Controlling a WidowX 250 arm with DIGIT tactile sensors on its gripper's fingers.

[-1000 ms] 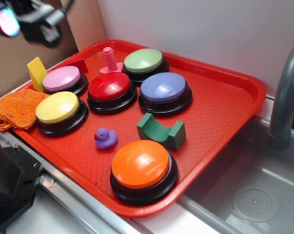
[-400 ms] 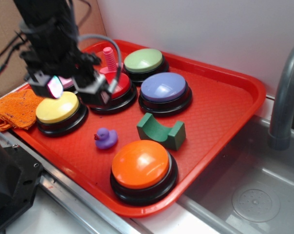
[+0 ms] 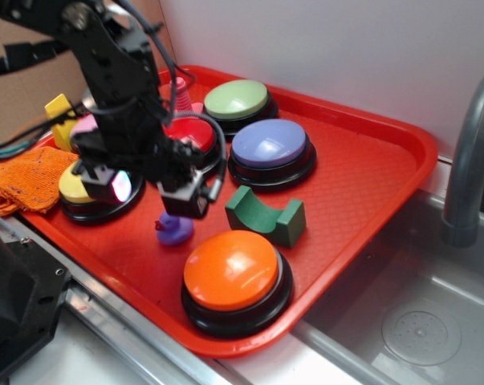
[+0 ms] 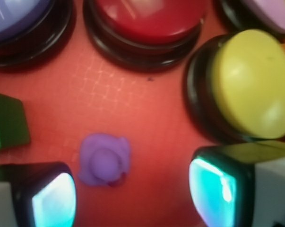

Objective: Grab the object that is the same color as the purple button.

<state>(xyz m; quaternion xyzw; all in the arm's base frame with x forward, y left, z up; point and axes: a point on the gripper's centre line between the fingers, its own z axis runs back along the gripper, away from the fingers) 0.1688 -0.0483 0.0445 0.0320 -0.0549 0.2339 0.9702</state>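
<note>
**Over the tray, gripper spread above the purple duck**

On the red tray (image 3: 370,168), between the yellow button (image 3: 79,186) and the orange button (image 3: 230,270), sits the tiny purple duck (image 3: 172,231), resting on the tray's bare surface and touching nothing. From the wrist view the duck (image 4: 105,160) lies low in the picture, nearer one finger than the other, its reddish beak just showing at its lower edge. The gripper (image 3: 149,191) hangs over it with its jaws set wide apart and nothing held between them; the two fingers (image 4: 54,198) glow teal on their inner faces, and neither touches the duck.

Just beside the duck stands a green arch block (image 3: 266,215). Behind that sits the purple button (image 3: 270,145), lavender-blue on a black base, with the red button (image 3: 195,138) next to it, partly hidden by the arm. A green button (image 3: 237,99) stands at the back of the tray, and a pink peg (image 3: 178,92) peeks out behind the arm. At the far left a pink button (image 3: 83,124) is largely covered and a yellow block (image 3: 58,108) is mostly in view. An orange cloth (image 3: 21,180) lies at the tray's left edge, and a grey sink (image 3: 418,313) with a faucet (image 3: 470,152) lies to the right.
</note>
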